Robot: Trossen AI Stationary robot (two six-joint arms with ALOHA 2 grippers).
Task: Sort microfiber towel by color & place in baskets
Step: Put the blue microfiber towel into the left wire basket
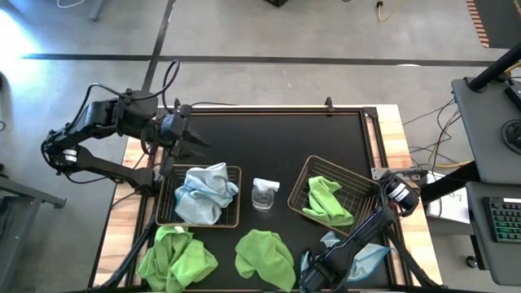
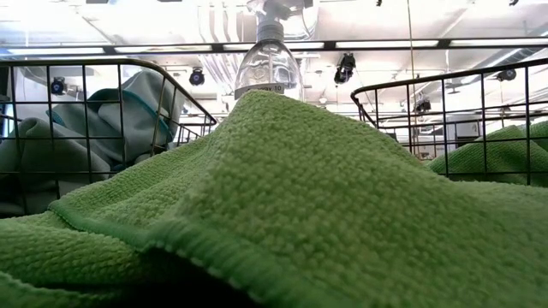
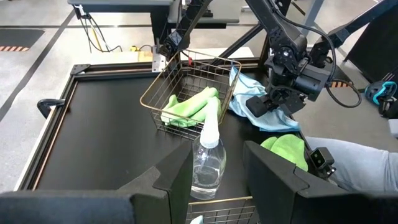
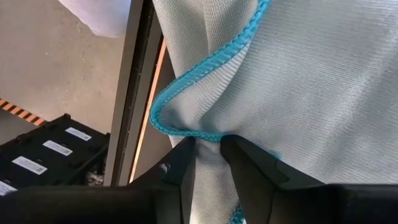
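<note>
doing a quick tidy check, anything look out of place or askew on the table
The right basket sits skewed to the table edge, unlike the squared left basket. A clear spray bottle stands between them, unrelated to the towels.

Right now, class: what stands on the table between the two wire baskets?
A clear spray bottle stands alone between the left basket and the right basket; the high view shows it best.

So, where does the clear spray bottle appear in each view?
High view: the clear spray bottle stands between the two baskets.
Low view: top centre, behind a green towel.
Left wrist view: lower centre.
Right wrist view: not in it.
Shared landmark: the basket holding a green towel.
</note>
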